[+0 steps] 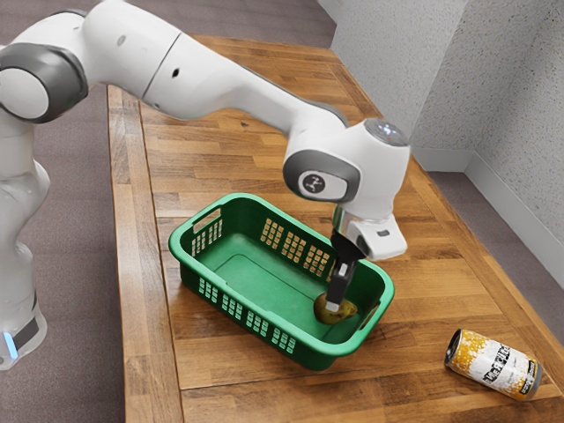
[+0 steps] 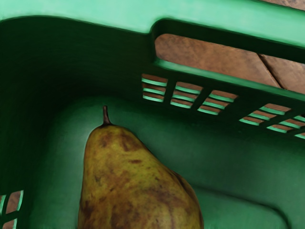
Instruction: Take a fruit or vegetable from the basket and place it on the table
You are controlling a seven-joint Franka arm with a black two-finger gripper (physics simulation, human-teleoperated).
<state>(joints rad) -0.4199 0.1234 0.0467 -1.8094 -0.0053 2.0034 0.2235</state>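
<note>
In the exterior view my gripper (image 1: 336, 298) reaches down inside the green basket (image 1: 251, 309), near the end at the exterior view's right. Its tip overlaps a brownish-green pear (image 1: 346, 309) low in the basket, hiding part of it. Whether the pear is held cannot be made out. The wrist view has the pear (image 2: 138, 181) large and close under the hand, its stem pointing toward a basket corner; its lower part is cut off. Beyond it rises the basket's end wall (image 2: 95, 43) with a handle slot.
A yellow and white can (image 1: 495, 363) lies on its side on the wooden table (image 1: 238, 381), outside the basket at the exterior view's lower right. The basket's green rim (image 1: 384, 286) stands close around the gripper. Grey walls rise behind the table.
</note>
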